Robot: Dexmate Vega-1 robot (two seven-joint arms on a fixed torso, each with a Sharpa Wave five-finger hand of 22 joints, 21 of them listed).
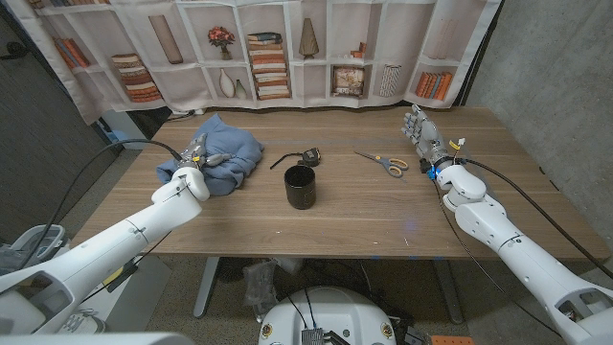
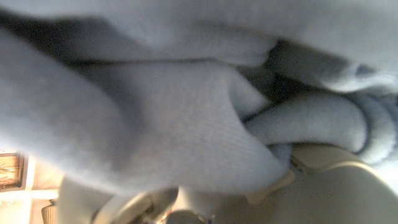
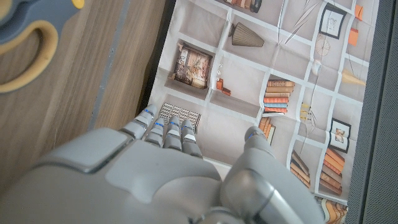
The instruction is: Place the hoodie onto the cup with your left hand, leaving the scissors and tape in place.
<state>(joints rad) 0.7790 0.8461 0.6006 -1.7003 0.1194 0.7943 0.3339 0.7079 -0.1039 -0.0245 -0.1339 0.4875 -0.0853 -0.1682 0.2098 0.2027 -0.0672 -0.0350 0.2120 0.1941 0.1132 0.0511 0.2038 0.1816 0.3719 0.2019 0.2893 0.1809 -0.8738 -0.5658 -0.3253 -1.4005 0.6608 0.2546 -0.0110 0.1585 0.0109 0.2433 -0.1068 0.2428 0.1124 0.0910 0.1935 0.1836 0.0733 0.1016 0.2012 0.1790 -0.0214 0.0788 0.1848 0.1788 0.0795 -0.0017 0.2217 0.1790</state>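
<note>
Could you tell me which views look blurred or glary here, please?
Left wrist view: hoodie so close it is soft and out of focus. Head view: sharp, evenly lit, faint glare on the table. Right wrist view: right robot hand slightly soft, scissors handle blurred.

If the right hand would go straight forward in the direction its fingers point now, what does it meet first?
Probably nothing on the table: the right hand points past the far table edge toward the bookshelf-print backdrop. The scissors lie beside it, out of line.
</note>
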